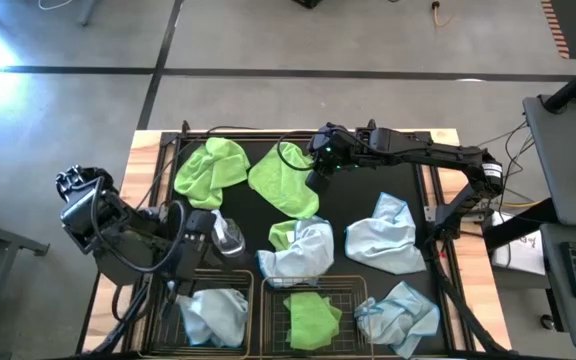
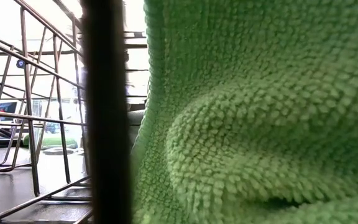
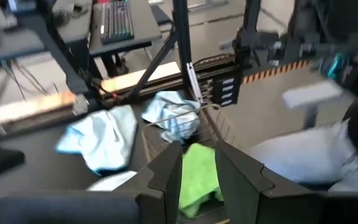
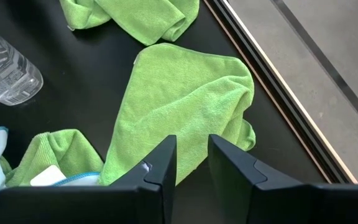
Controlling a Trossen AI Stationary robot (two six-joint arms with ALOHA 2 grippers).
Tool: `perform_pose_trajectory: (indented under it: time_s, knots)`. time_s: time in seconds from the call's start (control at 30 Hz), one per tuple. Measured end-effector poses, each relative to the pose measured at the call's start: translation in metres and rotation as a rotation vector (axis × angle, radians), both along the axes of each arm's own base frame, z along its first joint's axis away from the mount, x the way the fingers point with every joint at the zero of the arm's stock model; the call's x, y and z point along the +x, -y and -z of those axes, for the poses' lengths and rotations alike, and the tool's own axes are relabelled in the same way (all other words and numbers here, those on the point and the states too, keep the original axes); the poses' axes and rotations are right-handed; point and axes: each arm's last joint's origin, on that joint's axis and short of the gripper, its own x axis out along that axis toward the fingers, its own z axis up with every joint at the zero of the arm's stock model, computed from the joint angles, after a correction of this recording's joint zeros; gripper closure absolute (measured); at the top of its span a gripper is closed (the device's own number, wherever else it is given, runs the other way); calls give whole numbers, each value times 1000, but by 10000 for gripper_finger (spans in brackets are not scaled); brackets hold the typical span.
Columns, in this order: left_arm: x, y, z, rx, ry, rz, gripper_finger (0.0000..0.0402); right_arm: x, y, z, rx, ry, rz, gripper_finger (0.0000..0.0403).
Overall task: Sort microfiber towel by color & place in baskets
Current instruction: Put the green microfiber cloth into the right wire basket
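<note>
My right gripper [image 4: 191, 163] hovers over the far side of the table, fingers a narrow gap apart and empty, right above a spread green towel [image 1: 283, 180]. The left gripper [image 3: 199, 168] waits over the baskets [image 1: 340, 292], also narrowly parted, holding nothing. One green towel [image 1: 313, 318] already lies in the middle basket, a blue towel [image 1: 216, 312] in the left one. My worry: this slot is tight, so I could pinch only an edge and drag the cloth.
</note>
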Motion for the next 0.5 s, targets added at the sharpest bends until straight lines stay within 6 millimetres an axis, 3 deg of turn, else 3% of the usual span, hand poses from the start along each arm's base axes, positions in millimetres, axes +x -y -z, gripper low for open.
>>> perform_pose_trajectory:
  time_s: [0.1, 0.5]
  knots:
    - [-1, -3, -1, -94, -22, -51, 320, 0, 0, 0, 0, 0, 0, 312]
    - [-1, -3, 2, -99, -58, -49, 319, 0, 0, 0, 0, 0, 0, 327]
